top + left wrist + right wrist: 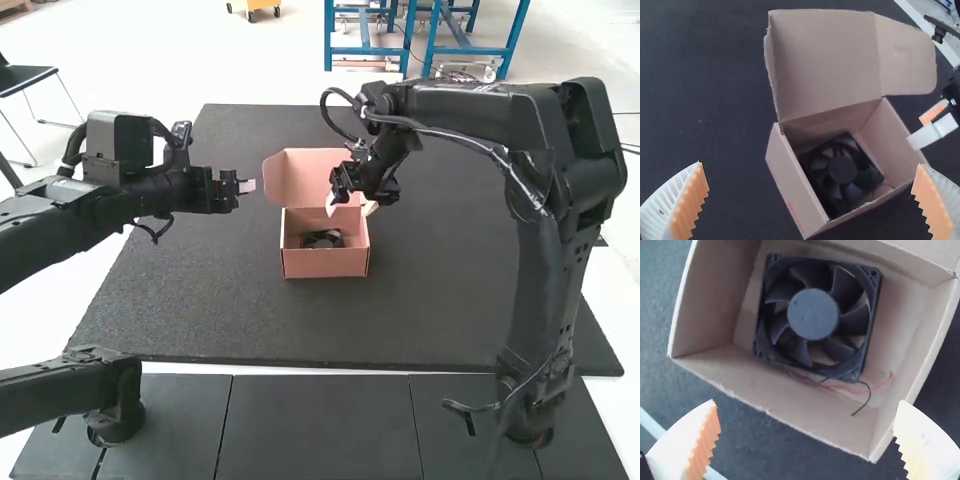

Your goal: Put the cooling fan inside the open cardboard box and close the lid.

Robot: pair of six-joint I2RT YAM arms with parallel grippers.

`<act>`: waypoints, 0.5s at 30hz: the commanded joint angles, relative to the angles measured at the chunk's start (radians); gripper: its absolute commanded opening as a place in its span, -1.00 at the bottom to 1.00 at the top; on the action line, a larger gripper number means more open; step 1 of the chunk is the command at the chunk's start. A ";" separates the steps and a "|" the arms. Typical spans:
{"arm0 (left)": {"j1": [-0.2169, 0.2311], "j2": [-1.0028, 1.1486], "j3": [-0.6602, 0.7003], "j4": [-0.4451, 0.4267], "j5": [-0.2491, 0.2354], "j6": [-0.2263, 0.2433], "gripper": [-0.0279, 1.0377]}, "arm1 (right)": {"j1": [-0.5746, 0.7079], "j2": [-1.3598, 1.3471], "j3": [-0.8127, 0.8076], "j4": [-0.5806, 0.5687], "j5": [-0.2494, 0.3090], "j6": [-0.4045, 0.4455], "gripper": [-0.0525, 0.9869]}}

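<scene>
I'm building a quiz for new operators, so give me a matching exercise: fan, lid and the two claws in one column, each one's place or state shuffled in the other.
1. fan
2. lid
3. left claw
4. right claw

A. open, right above the box
B. standing upright, not folded down
C. lying flat on the box floor
D. open, off to the box's side, over the mat

Pairs: 1-C, 2-B, 3-D, 4-A.
</scene>
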 commanded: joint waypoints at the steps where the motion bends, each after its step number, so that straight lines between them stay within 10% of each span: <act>1: 0.001 0.023 0.066 0.014 -0.046 0.003 0.85 | -0.010 -0.097 0.022 -0.030 0.027 -0.140 0.62; 15: 0.001 0.192 0.156 0.034 -0.219 0.036 0.85 | -0.081 -0.349 -0.259 0.207 0.208 -0.257 0.62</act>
